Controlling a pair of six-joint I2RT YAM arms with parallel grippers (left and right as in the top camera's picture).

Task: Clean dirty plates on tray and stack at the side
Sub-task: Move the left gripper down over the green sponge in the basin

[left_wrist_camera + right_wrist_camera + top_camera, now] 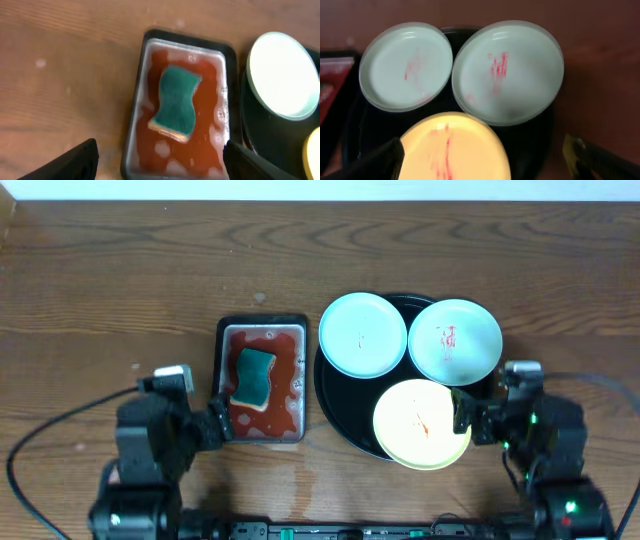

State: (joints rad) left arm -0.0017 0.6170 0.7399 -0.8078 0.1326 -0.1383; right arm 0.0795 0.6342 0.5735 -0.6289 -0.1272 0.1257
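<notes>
three smeared plates (412, 370) lie on the black tray (335, 405).

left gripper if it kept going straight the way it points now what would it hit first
Most likely the green sponge, which lies in the red liquid of the small black tray straight ahead of the open left gripper. Depth is unclear, so the tray's near rim could come first.

We see a brown wooden table (110, 280) whose grain runs side to side, filling nearly the whole overhead view. Beyond its far edge we make out only a pale strip (330, 188).
</notes>
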